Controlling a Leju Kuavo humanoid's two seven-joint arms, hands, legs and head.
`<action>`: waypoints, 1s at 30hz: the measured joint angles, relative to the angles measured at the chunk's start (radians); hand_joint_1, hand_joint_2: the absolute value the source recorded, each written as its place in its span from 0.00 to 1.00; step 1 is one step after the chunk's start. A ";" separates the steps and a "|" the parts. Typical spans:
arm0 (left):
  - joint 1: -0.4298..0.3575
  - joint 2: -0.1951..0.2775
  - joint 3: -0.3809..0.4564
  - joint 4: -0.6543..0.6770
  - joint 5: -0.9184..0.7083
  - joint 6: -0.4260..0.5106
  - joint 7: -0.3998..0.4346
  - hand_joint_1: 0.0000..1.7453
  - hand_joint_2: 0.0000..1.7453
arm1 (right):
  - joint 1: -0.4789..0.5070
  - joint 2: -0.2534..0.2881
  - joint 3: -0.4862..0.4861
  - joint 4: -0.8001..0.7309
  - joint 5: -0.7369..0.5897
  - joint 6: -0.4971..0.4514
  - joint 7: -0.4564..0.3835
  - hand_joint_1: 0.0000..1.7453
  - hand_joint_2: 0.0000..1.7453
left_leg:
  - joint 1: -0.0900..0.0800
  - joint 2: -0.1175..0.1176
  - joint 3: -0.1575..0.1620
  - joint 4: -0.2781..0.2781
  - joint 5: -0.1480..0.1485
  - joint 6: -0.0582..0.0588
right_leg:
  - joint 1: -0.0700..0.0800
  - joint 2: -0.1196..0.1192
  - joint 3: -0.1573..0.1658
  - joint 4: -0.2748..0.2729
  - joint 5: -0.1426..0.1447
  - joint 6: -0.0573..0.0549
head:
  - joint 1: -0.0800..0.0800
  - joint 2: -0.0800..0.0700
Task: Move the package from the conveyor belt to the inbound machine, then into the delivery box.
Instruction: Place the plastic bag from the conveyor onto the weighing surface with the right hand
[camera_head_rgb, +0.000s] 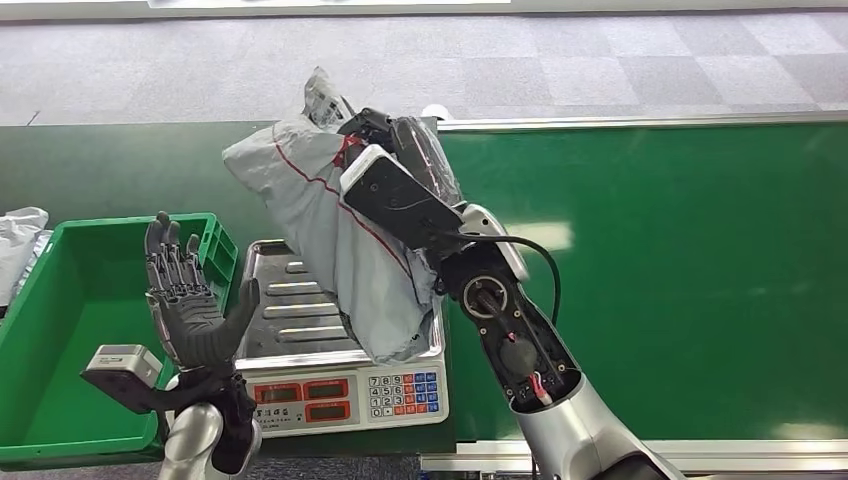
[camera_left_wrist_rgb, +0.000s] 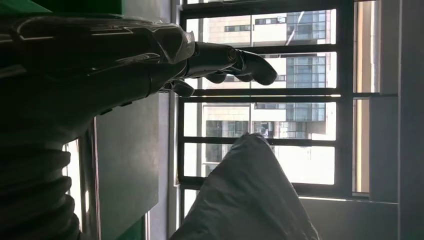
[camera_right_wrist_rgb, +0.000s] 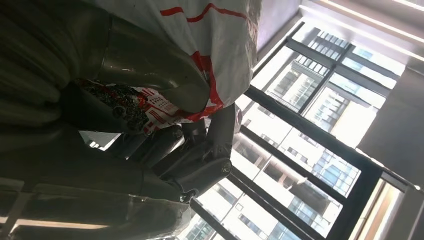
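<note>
Left hand raised beside green bin, fingers spread wide, holding nothing. Scale just right of bin. Grey package hanging upright, lower end on scale tray, top gripped by right hand. Green conveyor belt beyond.

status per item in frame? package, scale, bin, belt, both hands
package: gripped by the right hand, hanging, lower end on or just above the scale pan, cannot tell which
right hand: closed on the package's top
left hand: raised, fingers apart, holding nothing
scale: powered, red digits lit, unreadable
green bin: open-topped, its visible floor bare
conveyor belt: visible stretch carries nothing
</note>
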 joint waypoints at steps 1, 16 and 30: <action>-0.002 0.001 0.004 0.000 0.000 0.002 0.000 0.00 1.00 | 0.001 0.000 0.007 0.003 0.003 0.003 0.004 0.78 1.00 | 0.000 0.000 0.000 0.000 0.000 0.000 | 0.000 0.000 0.000 0.000 0.000 0.000 | 0.000 0.000; -0.004 0.012 0.058 -0.019 -0.014 0.016 0.005 0.00 1.00 | -0.013 0.000 0.062 0.122 0.093 0.088 0.078 0.00 1.00 | 0.000 -0.001 0.000 0.000 0.000 0.000 | 0.000 0.000 0.000 0.000 0.000 0.000 | 0.000 0.000; 0.023 0.003 0.062 -0.036 -0.038 0.022 0.026 0.00 1.00 | -0.031 -0.001 0.087 0.181 0.184 0.078 0.100 0.00 1.00 | 0.000 -0.001 0.000 0.000 0.000 0.000 | 0.000 0.000 0.000 0.000 0.000 0.000 | 0.000 0.000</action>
